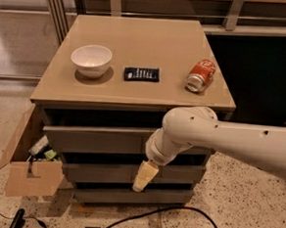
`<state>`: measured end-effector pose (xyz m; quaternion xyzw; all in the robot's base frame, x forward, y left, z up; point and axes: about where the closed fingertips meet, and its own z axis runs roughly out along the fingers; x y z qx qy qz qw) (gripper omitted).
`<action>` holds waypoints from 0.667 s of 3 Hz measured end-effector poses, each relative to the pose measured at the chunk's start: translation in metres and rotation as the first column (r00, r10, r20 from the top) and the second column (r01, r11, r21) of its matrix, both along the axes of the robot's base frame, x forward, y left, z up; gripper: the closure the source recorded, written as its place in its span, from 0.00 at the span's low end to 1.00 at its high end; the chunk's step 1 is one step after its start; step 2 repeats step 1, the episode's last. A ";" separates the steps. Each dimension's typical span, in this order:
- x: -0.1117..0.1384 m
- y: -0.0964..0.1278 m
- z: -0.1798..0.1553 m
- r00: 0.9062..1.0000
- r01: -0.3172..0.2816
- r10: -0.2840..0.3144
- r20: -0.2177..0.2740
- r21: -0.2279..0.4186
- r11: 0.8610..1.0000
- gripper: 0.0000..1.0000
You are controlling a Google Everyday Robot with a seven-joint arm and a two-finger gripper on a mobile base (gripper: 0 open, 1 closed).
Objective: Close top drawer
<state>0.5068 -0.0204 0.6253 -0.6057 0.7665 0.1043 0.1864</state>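
Note:
The top drawer (94,139) is a wide grey front just under the tan cabinet top (134,93). It is still partly pulled out from the cabinet, with a dark gap above it. My white arm (220,138) reaches in from the right and its wrist covers the drawer's right part. My gripper (145,176) has cream tips that hang down in front of the second drawer front (99,172), just below the top drawer.
On the cabinet top are a white bowl (91,60), a dark flat packet (142,74) and a red can (200,76) lying on its side. An open brown cardboard box (28,171) stands at the cabinet's left. A black cable (150,215) runs over the speckled floor.

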 end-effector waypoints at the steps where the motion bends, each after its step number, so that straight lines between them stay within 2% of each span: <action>1: 0.000 0.000 0.000 1.000 0.000 0.000 0.000 0.000 1.000 0.00; 2: 0.000 0.000 0.000 1.000 0.000 0.000 0.000 0.000 1.000 0.00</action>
